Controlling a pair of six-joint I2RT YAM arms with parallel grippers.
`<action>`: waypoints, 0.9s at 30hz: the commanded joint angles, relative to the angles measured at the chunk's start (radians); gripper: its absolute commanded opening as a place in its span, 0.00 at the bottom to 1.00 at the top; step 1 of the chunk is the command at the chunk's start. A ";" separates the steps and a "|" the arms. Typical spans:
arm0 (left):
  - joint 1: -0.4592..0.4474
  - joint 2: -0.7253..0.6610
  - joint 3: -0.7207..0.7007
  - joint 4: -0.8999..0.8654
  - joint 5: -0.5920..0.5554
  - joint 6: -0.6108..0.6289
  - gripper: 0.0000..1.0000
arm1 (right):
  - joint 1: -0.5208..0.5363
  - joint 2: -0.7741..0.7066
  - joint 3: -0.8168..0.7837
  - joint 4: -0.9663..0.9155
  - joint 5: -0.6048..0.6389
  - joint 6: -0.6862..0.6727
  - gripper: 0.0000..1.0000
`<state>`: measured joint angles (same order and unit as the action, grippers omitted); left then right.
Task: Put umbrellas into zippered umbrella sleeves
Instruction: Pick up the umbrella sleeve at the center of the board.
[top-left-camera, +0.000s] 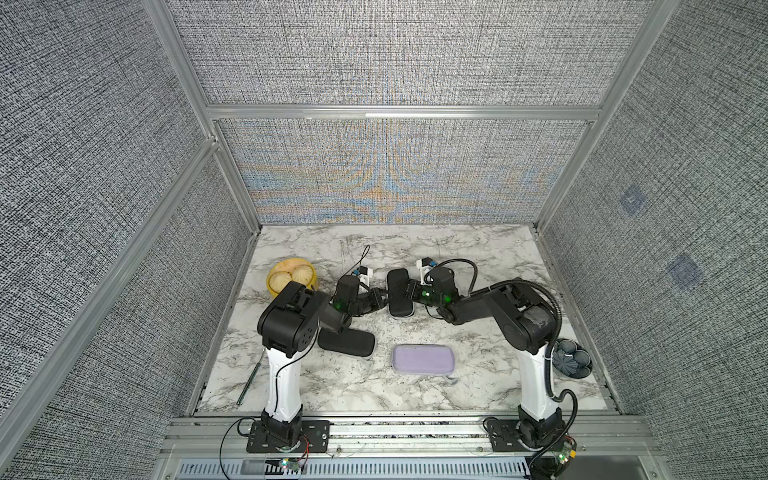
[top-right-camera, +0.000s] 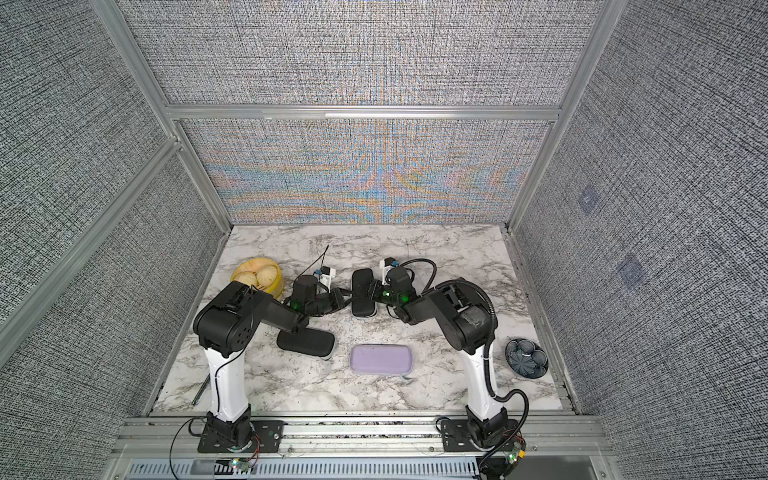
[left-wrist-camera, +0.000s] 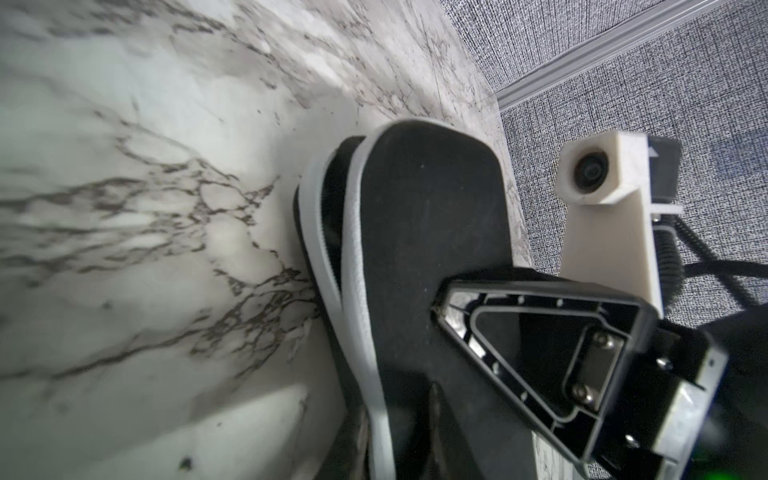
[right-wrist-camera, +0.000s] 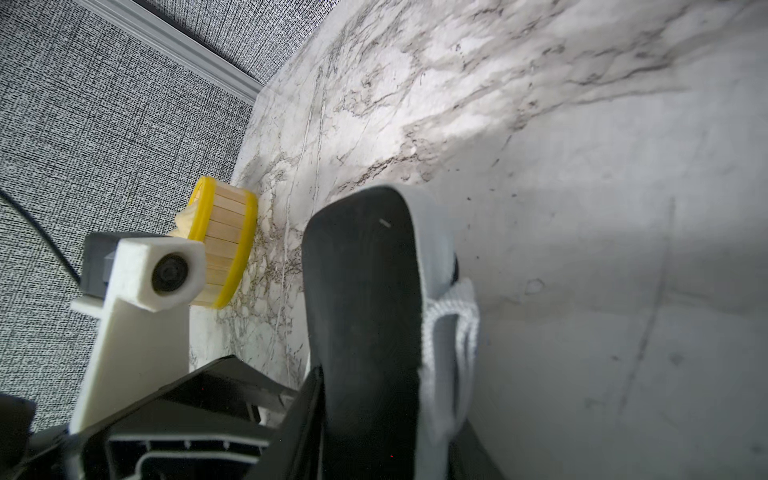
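A black zippered umbrella sleeve (top-left-camera: 400, 293) (top-right-camera: 363, 293) lies mid-table with both arms meeting at it. My left gripper (top-left-camera: 384, 296) (left-wrist-camera: 399, 432) is slightly open and opening at its white zip edge and upper shell (left-wrist-camera: 428, 232); the two zip edges gape a little at the far end. My right gripper (top-left-camera: 411, 293) (right-wrist-camera: 382, 436) grips the same sleeve (right-wrist-camera: 361, 282) from the opposite side, one finger (left-wrist-camera: 540, 353) lying flat on the shell. A second black sleeve (top-left-camera: 347, 341) and a lavender sleeve (top-left-camera: 424, 359) lie closed nearer the front. The umbrellas are out of view.
A yellow steamer basket (top-left-camera: 291, 276) (right-wrist-camera: 224, 245) with buns stands at the left, behind the left arm. A dark blue dish (top-left-camera: 573, 357) sits at the right edge, beside the right arm. A thin rod (top-left-camera: 249, 378) lies at the front left. Fabric walls enclose the table (top-left-camera: 478, 257).
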<state>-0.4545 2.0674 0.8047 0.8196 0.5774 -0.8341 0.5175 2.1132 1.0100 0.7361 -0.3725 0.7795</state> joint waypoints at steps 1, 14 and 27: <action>-0.016 0.023 0.003 -0.242 0.029 0.006 0.26 | 0.009 -0.004 -0.009 -0.065 -0.169 -0.015 0.25; -0.017 -0.003 -0.058 0.215 0.173 -0.137 0.63 | -0.067 -0.099 -0.092 -0.003 -0.207 -0.015 0.14; -0.035 0.033 -0.057 0.412 0.165 -0.192 0.65 | -0.082 -0.165 -0.108 0.130 -0.270 0.066 0.15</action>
<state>-0.4831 2.1086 0.7513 1.1599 0.7444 -1.0264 0.4328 1.9591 0.9001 0.7506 -0.5861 0.8051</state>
